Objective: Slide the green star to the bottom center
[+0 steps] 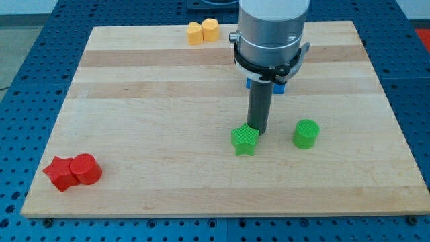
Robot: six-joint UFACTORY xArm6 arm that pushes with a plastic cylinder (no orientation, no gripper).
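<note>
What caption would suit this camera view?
My tip is low beside the green star on a wooden board.

Bright, even light; sharp focus.

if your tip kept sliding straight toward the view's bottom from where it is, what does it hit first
The green star: my tip sits right at its upper right edge, seemingly touching. Beyond it, the board looks free.
</note>
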